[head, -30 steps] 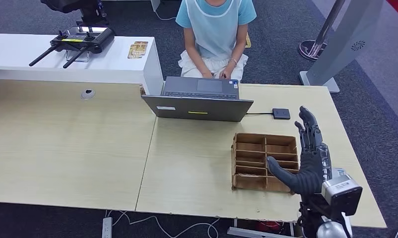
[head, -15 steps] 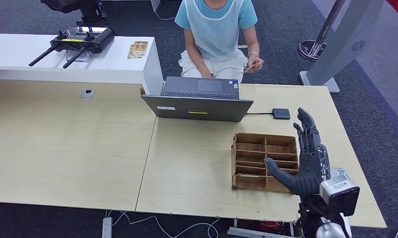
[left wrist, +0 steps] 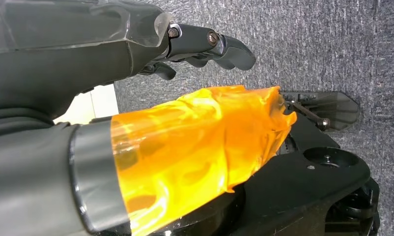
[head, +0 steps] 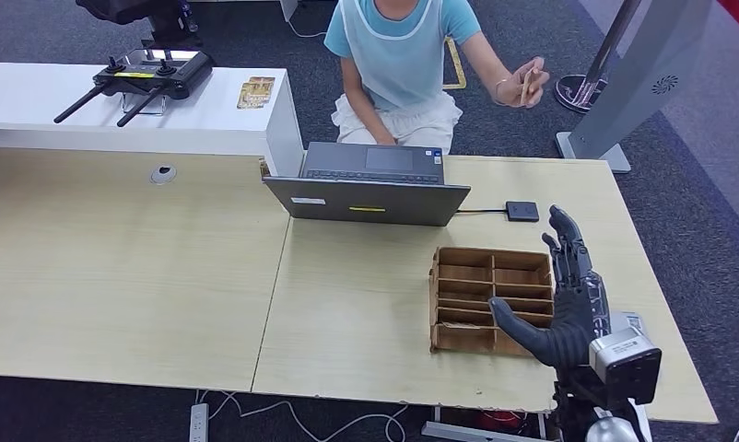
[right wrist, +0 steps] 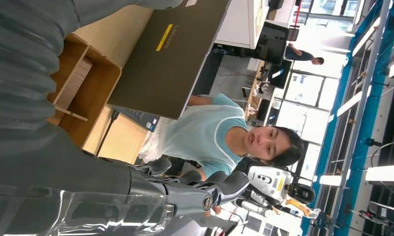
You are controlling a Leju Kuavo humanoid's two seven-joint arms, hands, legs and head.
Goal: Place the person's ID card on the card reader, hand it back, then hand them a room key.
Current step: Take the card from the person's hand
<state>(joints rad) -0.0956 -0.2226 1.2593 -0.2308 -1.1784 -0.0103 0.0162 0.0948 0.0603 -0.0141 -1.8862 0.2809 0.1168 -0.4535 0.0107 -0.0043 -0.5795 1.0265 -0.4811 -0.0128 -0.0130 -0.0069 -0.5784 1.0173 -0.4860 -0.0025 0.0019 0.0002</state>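
Person's arm now raised out to the side with the ID card; robot's right hand empty over the wooden tray.

A second ago the person (head: pixel 398 55) had both hands at the lap behind the laptop (head: pixel 370 189); now one arm is lifted out to the side, and that hand pinches the ID card (head: pixel 530 81) up in the air, well apart from the card reader (head: pixel 521 211). One long table (head: pixel 135 276), one laptop, one wooden divided tray (head: pixel 488 296), one small black card reader on its cable, one card in the person's hand. The card stands edge-on and upright; which way its face points cannot be told. The right hand (head: pixel 568 299) has eased slightly lower, fingers spread, thumb out over the tray, holding nothing. The left hand (left wrist: pixel 136 98) hangs over carpet, fingers curled loosely apart, holding nothing.
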